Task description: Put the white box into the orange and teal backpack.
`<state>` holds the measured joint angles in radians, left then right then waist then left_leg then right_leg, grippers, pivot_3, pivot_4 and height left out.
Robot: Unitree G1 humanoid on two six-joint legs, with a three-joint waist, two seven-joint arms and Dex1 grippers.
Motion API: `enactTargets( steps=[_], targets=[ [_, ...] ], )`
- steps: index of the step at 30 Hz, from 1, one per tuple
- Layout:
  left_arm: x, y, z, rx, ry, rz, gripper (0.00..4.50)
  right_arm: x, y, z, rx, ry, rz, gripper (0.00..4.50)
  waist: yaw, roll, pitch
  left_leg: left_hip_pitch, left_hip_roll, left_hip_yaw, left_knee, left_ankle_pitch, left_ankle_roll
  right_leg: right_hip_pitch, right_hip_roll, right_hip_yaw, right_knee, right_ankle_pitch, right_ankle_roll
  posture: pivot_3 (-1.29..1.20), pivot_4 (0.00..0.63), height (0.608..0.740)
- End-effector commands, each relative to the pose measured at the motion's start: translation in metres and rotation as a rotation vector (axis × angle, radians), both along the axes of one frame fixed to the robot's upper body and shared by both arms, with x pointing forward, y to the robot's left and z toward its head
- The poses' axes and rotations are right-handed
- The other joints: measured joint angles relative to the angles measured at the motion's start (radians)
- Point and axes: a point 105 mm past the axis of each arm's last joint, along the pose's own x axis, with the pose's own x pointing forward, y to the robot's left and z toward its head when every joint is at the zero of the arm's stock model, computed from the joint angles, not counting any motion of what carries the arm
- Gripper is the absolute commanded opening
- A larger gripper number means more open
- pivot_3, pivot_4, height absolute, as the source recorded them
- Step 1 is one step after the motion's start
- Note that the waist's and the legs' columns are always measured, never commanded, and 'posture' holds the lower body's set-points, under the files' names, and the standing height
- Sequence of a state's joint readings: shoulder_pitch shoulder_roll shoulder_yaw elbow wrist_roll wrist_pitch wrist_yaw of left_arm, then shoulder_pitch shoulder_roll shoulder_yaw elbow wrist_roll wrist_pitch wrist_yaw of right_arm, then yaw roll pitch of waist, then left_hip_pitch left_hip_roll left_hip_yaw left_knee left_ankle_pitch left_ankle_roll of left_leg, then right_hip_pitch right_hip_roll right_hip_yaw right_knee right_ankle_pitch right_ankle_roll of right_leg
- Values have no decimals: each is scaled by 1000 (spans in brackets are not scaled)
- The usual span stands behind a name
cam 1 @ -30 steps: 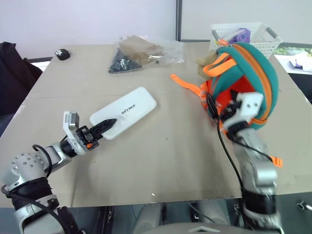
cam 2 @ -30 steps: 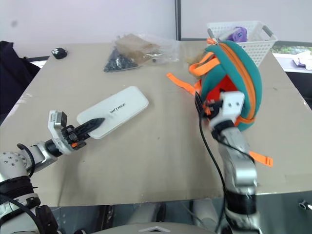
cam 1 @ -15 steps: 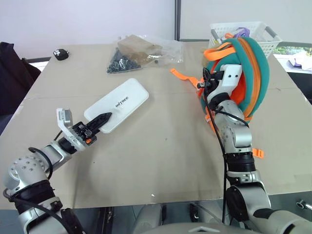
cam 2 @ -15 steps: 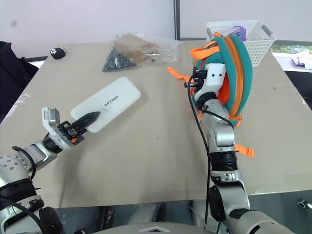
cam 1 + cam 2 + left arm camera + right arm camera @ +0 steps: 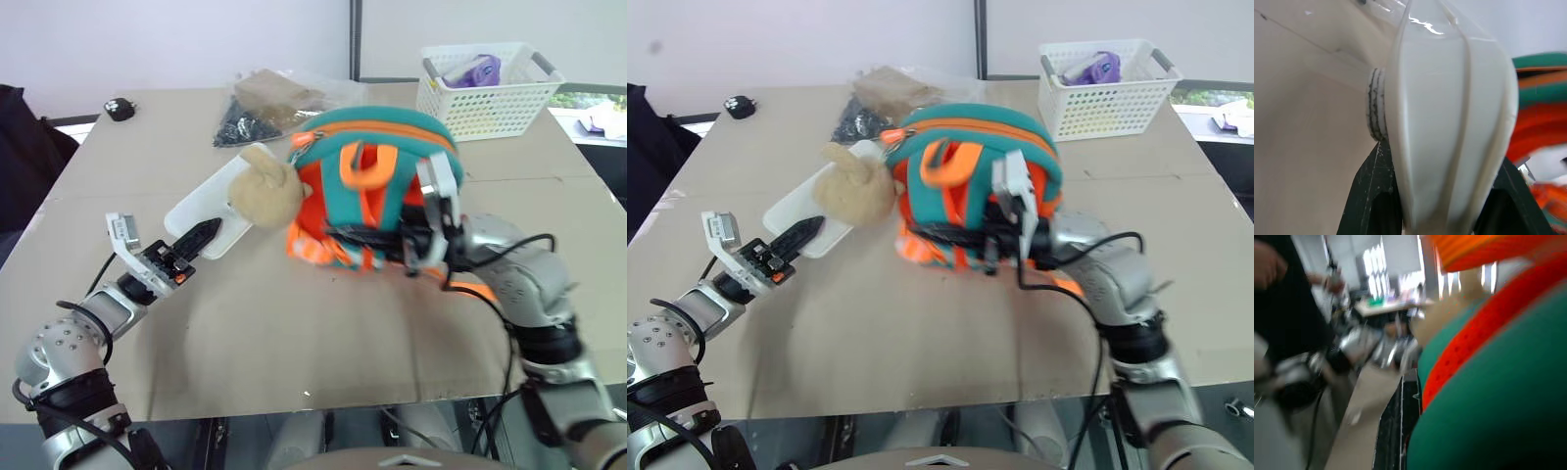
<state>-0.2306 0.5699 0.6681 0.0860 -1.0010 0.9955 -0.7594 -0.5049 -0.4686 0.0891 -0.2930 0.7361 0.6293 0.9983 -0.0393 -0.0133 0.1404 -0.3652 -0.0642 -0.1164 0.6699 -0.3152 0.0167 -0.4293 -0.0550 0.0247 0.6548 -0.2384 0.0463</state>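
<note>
Backpack (image 5: pixel 377 191) dragged from far right toward table centre, now lying beside box, plush ball (image 5: pixel 265 183) overlapping box's far end. Right gripper (image 5: pixel 423 245) pressed together on backpack's lower edge, earlier spread. Left gripper (image 5: pixel 196 239) pinching near end of white box (image 5: pixel 201 209), box end raised slightly off table (image 5: pixel 294 323). Gap between box and bag largely closed; bag opening not visibly unzipped, insertion not yet begun.
</note>
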Motion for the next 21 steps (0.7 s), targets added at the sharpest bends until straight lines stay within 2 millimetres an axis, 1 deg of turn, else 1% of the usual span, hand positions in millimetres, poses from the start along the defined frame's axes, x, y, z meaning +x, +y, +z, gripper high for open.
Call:
enactTargets(
  steps=[1,2,4,6,9,11,13,15,17,19,21],
  targets=[
    [-18,-12,51,76,-269,-125,964,26,-38,11,16,-77,-201,20,5,-1,0,0,0,0,0,0,0,0,0,1,0,0,0,0,150,740],
    [-21,-15,56,75,-290,-162,964,30,-41,11,14,-89,-235,20,6,-1,1,0,0,1,0,0,0,0,0,1,0,0,0,0,150,740],
    [-27,-18,68,84,-331,-228,964,36,-40,13,40,-112,-292,20,4,-1,1,0,0,1,-1,0,0,0,0,1,0,0,0,0,150,740],
    [-32,-16,79,76,-356,-272,964,38,-36,16,77,-111,-314,20,0,-1,1,0,1,1,-1,0,0,-1,1,1,0,0,0,0,150,740],
    [-42,-6,100,131,-425,-296,964,43,-27,17,110,-108,-360,20,-3,0,1,0,1,2,-1,0,0,-2,1,2,2,0,0,0,150,740],
    [-51,-2,109,140,-448,-333,964,49,-23,16,115,-114,-413,20,-3,0,1,0,1,2,-1,0,0,-2,1,2,2,0,0,0,150,740],
    [-67,-1,118,153,-488,-394,964,50,-15,17,154,-94,-426,20,-4,0,1,0,1,2,-1,0,0,-2,1,2,1,0,0,0,150,740],
    [-78,-6,115,183,-474,-462,964,51,-9,17,175,-89,-436,20,-2,1,2,0,1,2,-1,0,0,-2,1,2,1,0,0,0,150,740],
    [-83,-11,107,224,-445,-500,964,52,-8,18,196,-78,-443,20,-2,2,2,0,1,2,-1,0,0,-2,1,2,1,0,0,0,150,740],
    [-85,-13,97,281,-439,-499,964,53,-8,18,209,-69,-448,20,-1,2,2,0,0,2,-1,0,0,-2,0,2,1,0,0,0,150,740],
    [-78,-10,84,347,-413,-457,964,54,-7,20,219,-65,-450,20,1,2,2,0,1,2,-1,0,0,-2,0,1,1,0,0,0,150,740]
  ],
)
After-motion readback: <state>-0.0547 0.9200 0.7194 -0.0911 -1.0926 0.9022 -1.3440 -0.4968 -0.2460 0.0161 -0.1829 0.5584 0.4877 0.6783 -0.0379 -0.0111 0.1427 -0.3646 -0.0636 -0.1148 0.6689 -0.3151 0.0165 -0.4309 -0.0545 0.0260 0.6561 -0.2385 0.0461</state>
